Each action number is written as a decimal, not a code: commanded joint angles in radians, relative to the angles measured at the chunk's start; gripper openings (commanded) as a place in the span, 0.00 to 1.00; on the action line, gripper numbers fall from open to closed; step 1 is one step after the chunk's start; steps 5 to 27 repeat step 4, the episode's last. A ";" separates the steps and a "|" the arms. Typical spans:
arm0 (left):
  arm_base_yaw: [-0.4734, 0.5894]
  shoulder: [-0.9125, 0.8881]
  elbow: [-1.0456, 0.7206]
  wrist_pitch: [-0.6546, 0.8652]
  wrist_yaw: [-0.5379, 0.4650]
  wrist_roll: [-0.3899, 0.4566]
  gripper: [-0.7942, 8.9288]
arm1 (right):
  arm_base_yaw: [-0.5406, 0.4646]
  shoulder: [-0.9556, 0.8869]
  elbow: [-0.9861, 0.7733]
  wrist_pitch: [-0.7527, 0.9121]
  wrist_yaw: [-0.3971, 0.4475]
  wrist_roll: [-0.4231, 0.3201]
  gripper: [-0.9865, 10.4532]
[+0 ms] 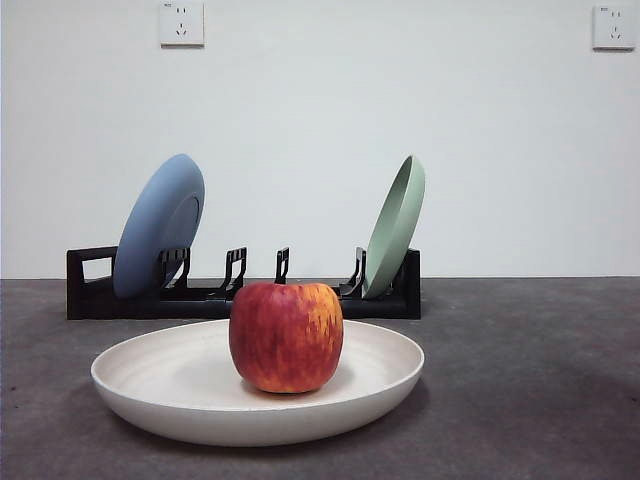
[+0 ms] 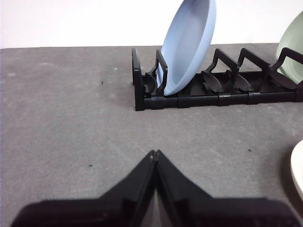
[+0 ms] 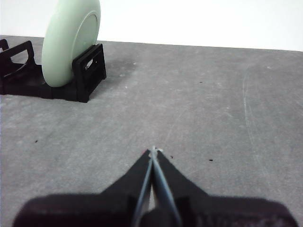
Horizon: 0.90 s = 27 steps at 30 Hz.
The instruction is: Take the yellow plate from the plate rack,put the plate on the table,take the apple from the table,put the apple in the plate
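The cream yellow plate (image 1: 180, 385) lies flat on the dark grey table (image 1: 540, 380), near the front. The red apple (image 1: 286, 336) with yellow streaks sits upright in the plate's middle. The black plate rack (image 1: 90, 290) stands behind them. A sliver of the plate's rim (image 2: 298, 170) shows in the left wrist view. My left gripper (image 2: 155, 153) is shut and empty over bare table in front of the rack (image 2: 189, 97). My right gripper (image 3: 153, 150) is shut and empty over bare table, apart from the rack's end (image 3: 87, 75). Neither gripper shows in the front view.
A blue plate (image 1: 160, 225) leans in the rack's left slots and also shows in the left wrist view (image 2: 187, 45). A pale green plate (image 1: 396, 225) leans at the rack's right end and shows in the right wrist view (image 3: 68, 40). A white wall with two sockets stands behind.
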 commanded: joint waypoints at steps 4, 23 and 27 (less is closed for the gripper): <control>0.003 0.000 -0.011 0.006 0.000 -0.010 0.08 | -0.001 0.000 -0.009 0.006 0.004 0.011 0.09; 0.003 0.000 -0.011 0.006 0.000 -0.010 0.08 | -0.001 0.000 -0.009 0.006 0.004 0.011 0.09; 0.003 0.000 -0.011 0.006 0.000 -0.010 0.08 | -0.001 0.000 -0.009 0.006 0.004 0.011 0.09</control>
